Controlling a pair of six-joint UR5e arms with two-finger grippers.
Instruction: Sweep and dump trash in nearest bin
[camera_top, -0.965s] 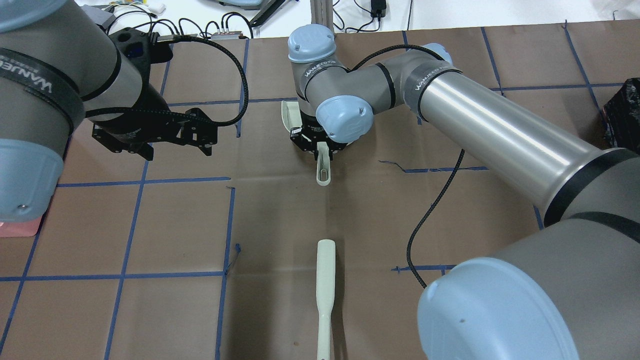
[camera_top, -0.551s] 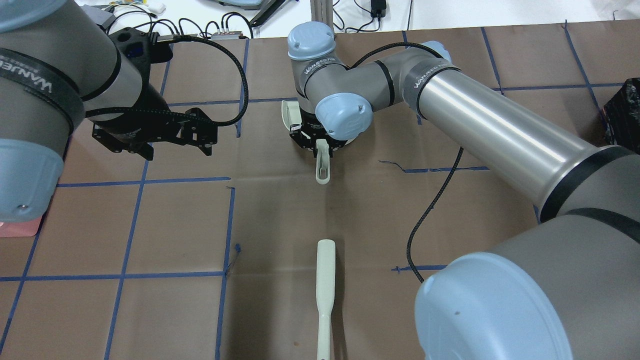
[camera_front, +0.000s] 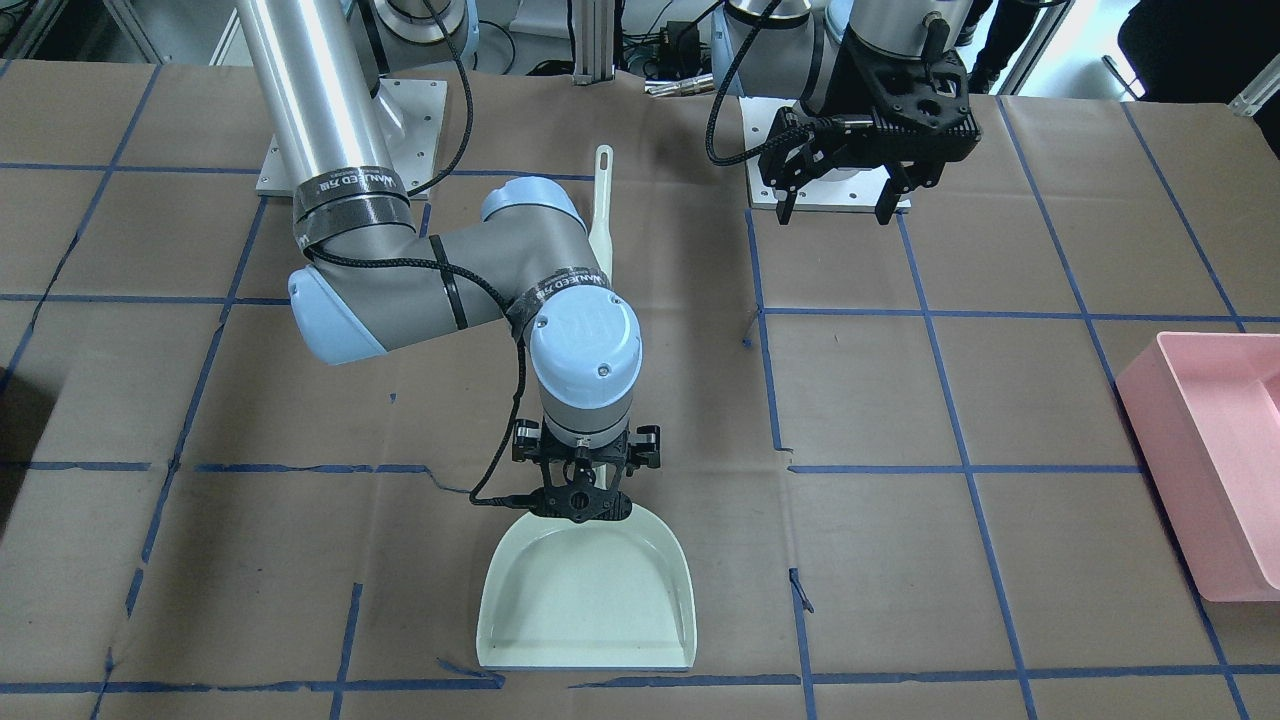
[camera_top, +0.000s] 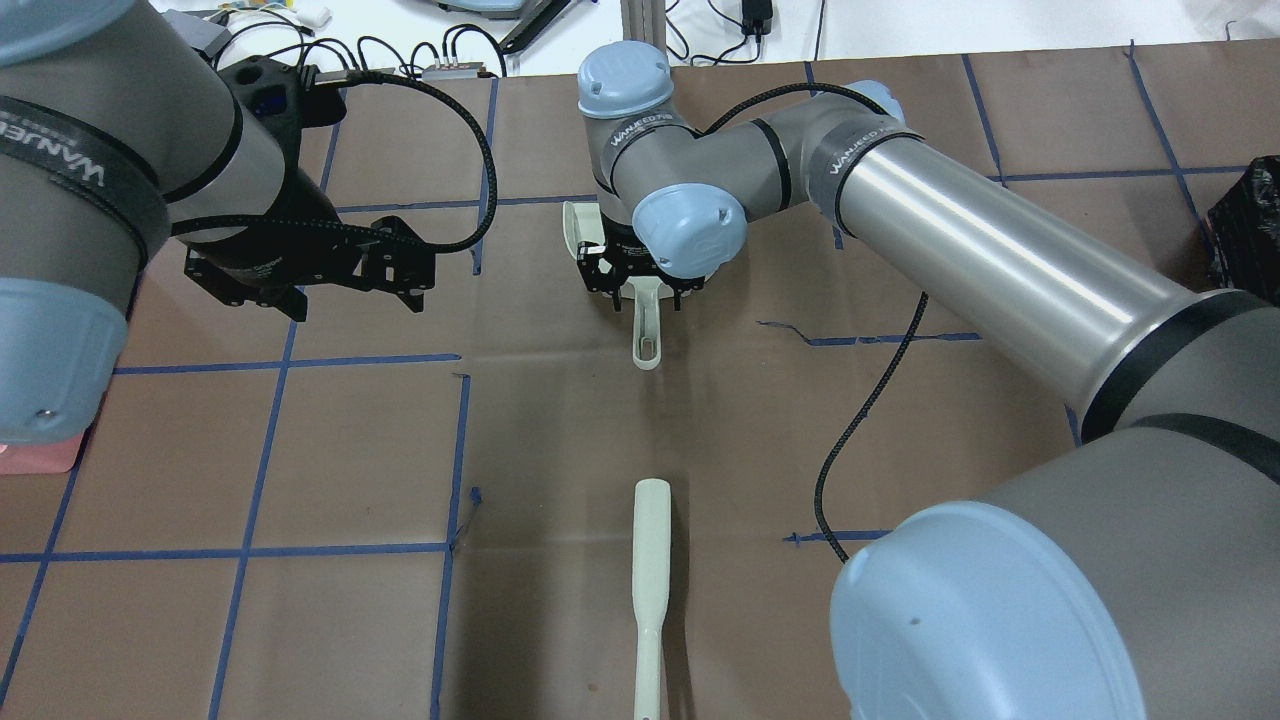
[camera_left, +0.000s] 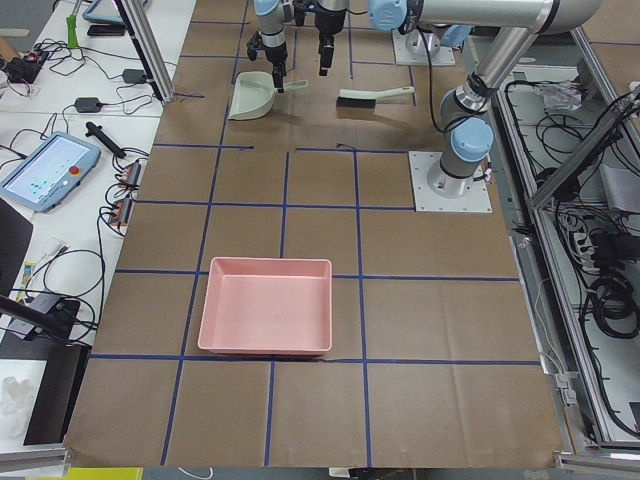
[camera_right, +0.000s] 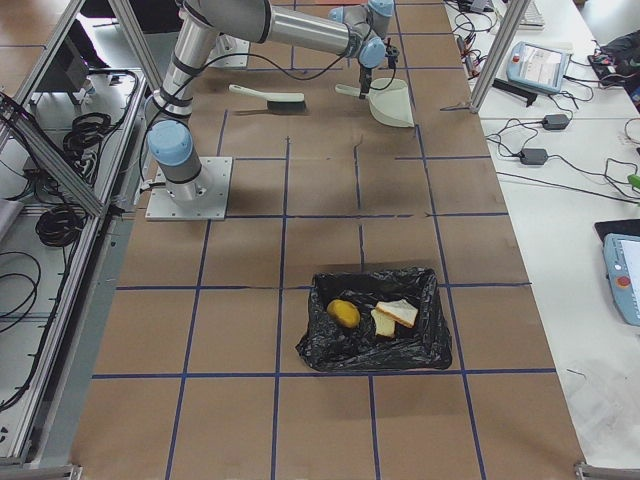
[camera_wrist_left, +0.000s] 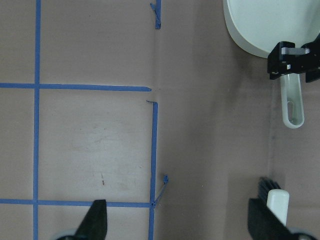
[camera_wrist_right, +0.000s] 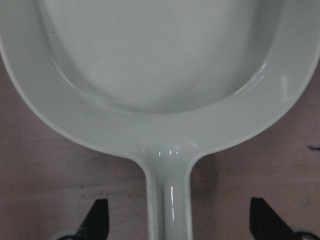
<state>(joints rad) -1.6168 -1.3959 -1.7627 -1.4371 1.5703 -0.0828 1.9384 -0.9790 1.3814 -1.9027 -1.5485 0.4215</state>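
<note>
The right arm reaches from its base toward the middle of the desk, its forearm sloping down, elbow bent and wrist turned straight down. The right tool (camera_front: 585, 495) hangs over the handle of the dustpan (camera_front: 590, 590), just behind the pan. Its fingers (camera_wrist_right: 95, 217) are spread, one on each side of the handle, with a visible gap on both sides (no contact shows in the wrist view). The dustpan lies flat near the middle of the desk, mouth toward the operators' edge and handle toward the robot's edge. The brush (camera_top: 650, 570) lies on the desk in line with that handle, nearer the robot's edge and apart from both tools. The left arm is folded close to its base, wrist pointing down. The left tool (camera_front: 835, 205) hovers above bare desk with its fingers spread and grips nothing. The trash is well apart from both arms, inside the black-lined bin (camera_right: 320, 350) near the desk's right end: the yellow-brown lump (camera_right: 343, 313) lies just beside the two bread pieces (camera_right: 398, 313). A pink bin (camera_left: 265, 320) stands near the desk's left end.
</note>
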